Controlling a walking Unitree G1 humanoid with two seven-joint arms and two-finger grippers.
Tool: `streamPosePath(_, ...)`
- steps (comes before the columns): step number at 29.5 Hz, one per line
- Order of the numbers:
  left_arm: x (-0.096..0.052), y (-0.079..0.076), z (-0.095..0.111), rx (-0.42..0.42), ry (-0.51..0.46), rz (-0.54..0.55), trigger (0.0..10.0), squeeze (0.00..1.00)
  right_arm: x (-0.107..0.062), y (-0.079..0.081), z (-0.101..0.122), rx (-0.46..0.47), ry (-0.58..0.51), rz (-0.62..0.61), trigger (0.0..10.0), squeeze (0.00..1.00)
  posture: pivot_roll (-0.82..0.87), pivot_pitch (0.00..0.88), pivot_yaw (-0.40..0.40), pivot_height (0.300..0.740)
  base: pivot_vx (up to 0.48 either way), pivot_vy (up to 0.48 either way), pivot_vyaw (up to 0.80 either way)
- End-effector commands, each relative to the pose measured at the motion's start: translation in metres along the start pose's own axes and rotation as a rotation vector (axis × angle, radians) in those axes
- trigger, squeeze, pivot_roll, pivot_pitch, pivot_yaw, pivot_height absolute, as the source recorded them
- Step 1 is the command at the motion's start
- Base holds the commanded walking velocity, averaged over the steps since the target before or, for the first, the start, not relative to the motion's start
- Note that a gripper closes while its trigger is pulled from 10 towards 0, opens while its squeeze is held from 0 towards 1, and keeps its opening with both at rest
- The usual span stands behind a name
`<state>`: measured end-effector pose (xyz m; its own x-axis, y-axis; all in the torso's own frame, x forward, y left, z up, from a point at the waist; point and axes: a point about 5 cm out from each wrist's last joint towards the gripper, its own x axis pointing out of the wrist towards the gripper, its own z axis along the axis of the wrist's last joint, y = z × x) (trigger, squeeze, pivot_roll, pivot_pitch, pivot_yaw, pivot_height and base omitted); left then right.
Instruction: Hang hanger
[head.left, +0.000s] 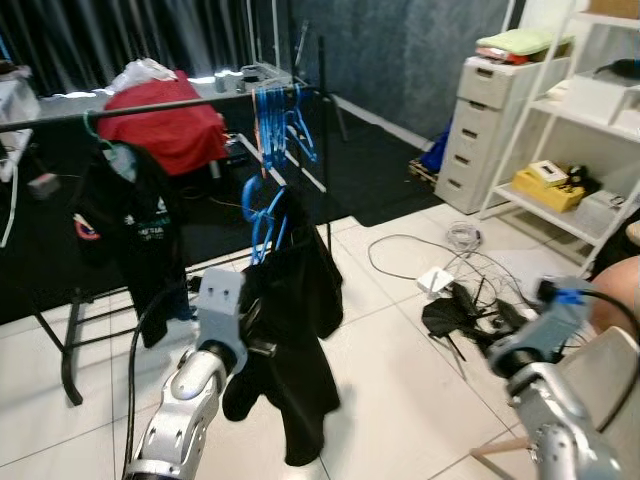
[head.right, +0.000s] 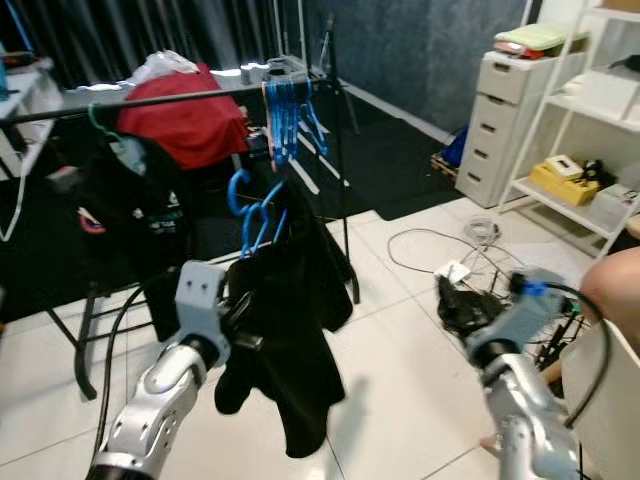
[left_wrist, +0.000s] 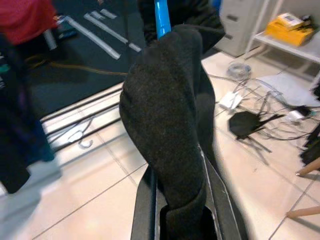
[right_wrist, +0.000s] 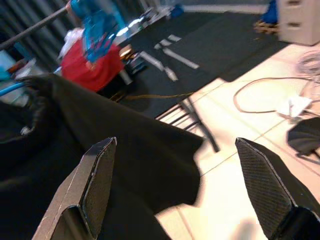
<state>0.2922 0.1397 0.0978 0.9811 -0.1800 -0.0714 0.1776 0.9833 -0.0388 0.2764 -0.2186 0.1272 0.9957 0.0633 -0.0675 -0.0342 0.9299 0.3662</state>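
A black garment (head.left: 300, 340) hangs from a blue hanger (head.left: 262, 215), held up in front of the dark clothes rail (head.left: 150, 105). My left gripper (left_wrist: 180, 205) is shut on the garment's cloth below the hanger, its fingers (left_wrist: 145, 210) on either side of the fabric; the hanger's blue neck (left_wrist: 161, 17) rises above. A bunch of empty blue hangers (head.left: 272, 118) hangs on the rail just behind. My right gripper (right_wrist: 175, 145) is open, fingers (right_wrist: 97, 180) wide apart, off to the right of the garment (right_wrist: 100, 140) and not touching it. The right arm (head.left: 545, 330) stands at the lower right.
A black jacket (head.left: 130, 220) hangs on the rail's left part, with a red cloth (head.left: 165, 125) behind. The rail's stand leg (head.left: 70, 350) is on the tiles. Cables and dark items (head.left: 470, 295) lie on the floor at right. A white drawer unit (head.left: 490, 130) and shelf (head.left: 585, 180) stand far right.
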Motion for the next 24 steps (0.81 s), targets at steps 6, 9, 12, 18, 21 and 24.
streamPosePath(6,0.007,0.006,0.022,-0.001,-0.083,0.052,10.0,0.00,0.004,0.008,-0.002,-0.033,-0.001,0.032,10.0,0.00,-0.21,0.000,0.011,0.740,0.480,0.000,0.00)
streamPosePath(9,0.010,0.004,0.023,0.002,-0.097,0.049,10.0,0.00,0.002,0.009,-0.001,-0.041,-0.015,0.042,10.0,0.00,-0.22,0.000,0.018,0.740,0.480,0.000,0.00)
streamPosePath(12,0.011,0.002,0.024,0.004,-0.101,0.049,10.0,0.00,0.000,0.009,-0.002,-0.049,-0.021,0.059,10.0,0.00,-0.22,0.000,0.018,0.740,0.480,0.000,0.00)
streamPosePath(18,0.013,-0.003,0.028,0.005,-0.113,0.052,10.0,0.00,-0.003,0.016,-0.001,-0.060,-0.027,0.128,10.0,0.00,-0.23,0.000,0.023,0.740,0.480,0.000,0.66)
streamPosePath(21,0.015,-0.005,0.031,0.003,-0.124,0.044,10.0,0.00,-0.003,0.018,0.001,-0.046,-0.044,0.137,10.0,0.00,-0.23,0.000,0.025,0.740,0.480,0.000,0.78)
streamPosePath(24,0.017,-0.010,0.036,0.006,-0.139,0.028,10.0,0.00,-0.003,0.017,0.002,-0.019,-0.067,0.114,10.0,0.00,-0.23,0.000,0.028,0.740,0.480,0.000,0.00)
